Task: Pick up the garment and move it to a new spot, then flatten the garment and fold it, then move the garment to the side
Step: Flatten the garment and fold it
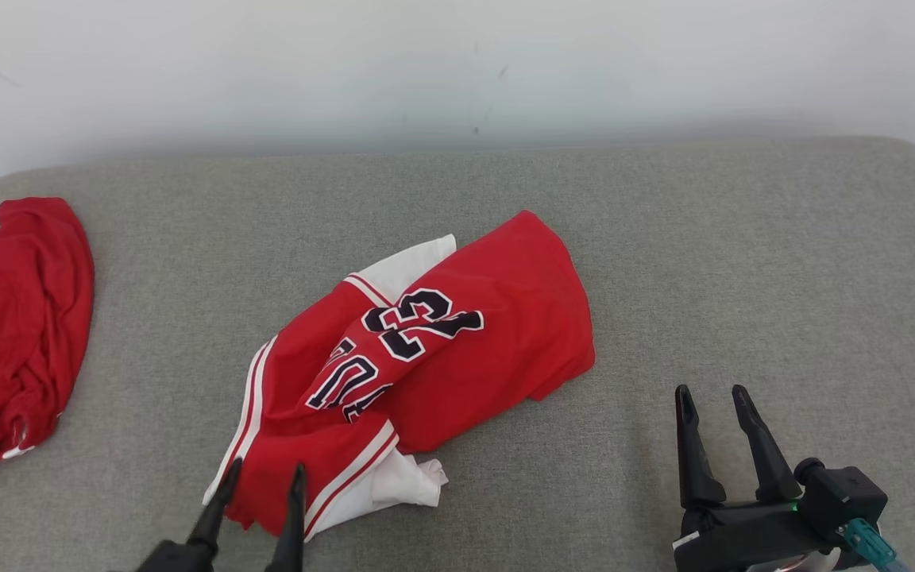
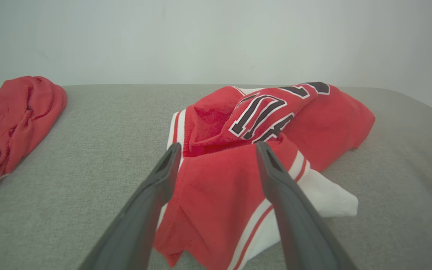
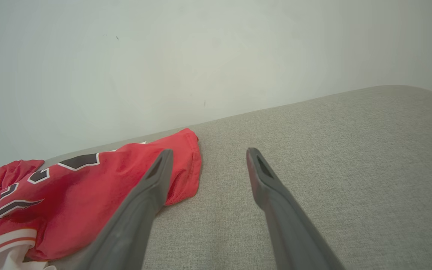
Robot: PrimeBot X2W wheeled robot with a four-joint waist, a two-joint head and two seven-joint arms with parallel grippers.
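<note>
Lying crumpled in the middle of the surface (image 1: 743,262), the garment (image 1: 457,349) looked light, limp and slick — apt to sag from one pinch. The left claw (image 1: 265,467) hung spread over its near striped hem (image 1: 354,470), a good hold; the right claw (image 1: 710,391) stood spread, empty, apart

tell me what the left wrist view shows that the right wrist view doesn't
Left wrist view: the left gripper, open over the near edge of the jersey, and a second red cloth lying apart at the left.
Right wrist view: the right gripper, open over bare cushion beside the jersey's edge.
Both: the crumpled jersey, the grey cushion and the pale wall behind.
</note>
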